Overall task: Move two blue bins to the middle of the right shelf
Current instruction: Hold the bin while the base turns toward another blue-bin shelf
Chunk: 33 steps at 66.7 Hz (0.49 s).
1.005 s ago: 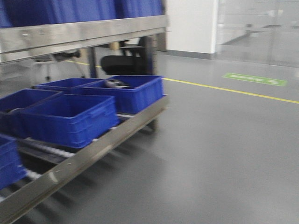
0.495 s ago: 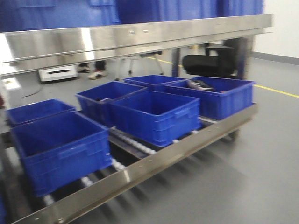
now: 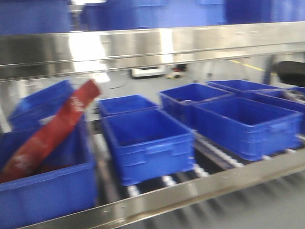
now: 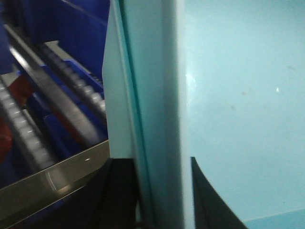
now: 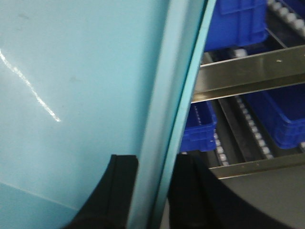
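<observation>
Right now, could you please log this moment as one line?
left gripper: shut on pale bin wall | right gripper: shut on pale bin wall | ahead: rack rail, dark-blue bins

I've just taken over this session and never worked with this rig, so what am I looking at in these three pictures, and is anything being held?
The machine is a wheeled robot with two arms. One picture looks forward from its body; the other two come from cameras on each wrist.

The forward view, blurred, shows a stainless-steel shelf rack with a shiny front rail. On its roller tier sit several dark blue plastic crates; the leftmost one holds a long red packet lying at a slant.

In the left wrist view, the left gripper has its black fingers either side of the rim of a pale light-blue plastic tub. The right wrist view shows the same: the right gripper straddles a pale blue tub wall. Whether that is one tub or two, these views cannot settle. Both look gripped.
</observation>
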Each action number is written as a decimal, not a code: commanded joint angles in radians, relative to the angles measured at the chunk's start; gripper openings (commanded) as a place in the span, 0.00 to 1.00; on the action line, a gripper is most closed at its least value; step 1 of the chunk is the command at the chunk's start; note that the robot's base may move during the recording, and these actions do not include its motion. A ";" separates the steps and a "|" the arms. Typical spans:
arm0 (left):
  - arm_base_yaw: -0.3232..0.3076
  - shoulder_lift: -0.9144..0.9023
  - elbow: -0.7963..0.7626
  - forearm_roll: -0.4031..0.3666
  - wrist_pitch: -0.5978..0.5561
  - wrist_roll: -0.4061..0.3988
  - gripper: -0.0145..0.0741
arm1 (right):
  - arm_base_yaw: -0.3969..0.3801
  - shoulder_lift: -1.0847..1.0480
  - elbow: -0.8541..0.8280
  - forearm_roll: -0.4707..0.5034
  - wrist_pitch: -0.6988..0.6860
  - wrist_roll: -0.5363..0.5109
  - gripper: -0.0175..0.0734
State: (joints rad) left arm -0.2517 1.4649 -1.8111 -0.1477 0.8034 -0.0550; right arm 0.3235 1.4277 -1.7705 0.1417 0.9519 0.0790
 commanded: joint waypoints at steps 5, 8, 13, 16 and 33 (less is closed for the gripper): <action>-0.002 -0.015 -0.018 -0.026 -0.140 -0.007 0.04 | 0.000 -0.020 -0.010 0.014 -0.047 -0.027 0.02; -0.002 -0.015 -0.018 -0.026 -0.140 -0.007 0.04 | 0.000 -0.020 -0.010 0.014 -0.047 -0.027 0.02; -0.002 -0.015 -0.018 -0.026 -0.140 -0.007 0.04 | 0.000 -0.020 -0.010 0.014 -0.047 -0.027 0.02; -0.002 -0.015 -0.018 -0.026 -0.140 -0.007 0.04 | 0.000 -0.020 -0.010 0.014 -0.047 -0.027 0.02; -0.002 -0.015 -0.018 -0.026 -0.140 -0.007 0.04 | 0.000 -0.020 -0.010 0.014 -0.047 -0.027 0.02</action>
State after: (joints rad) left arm -0.2517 1.4649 -1.8111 -0.1458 0.8034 -0.0550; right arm 0.3235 1.4277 -1.7705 0.1417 0.9501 0.0790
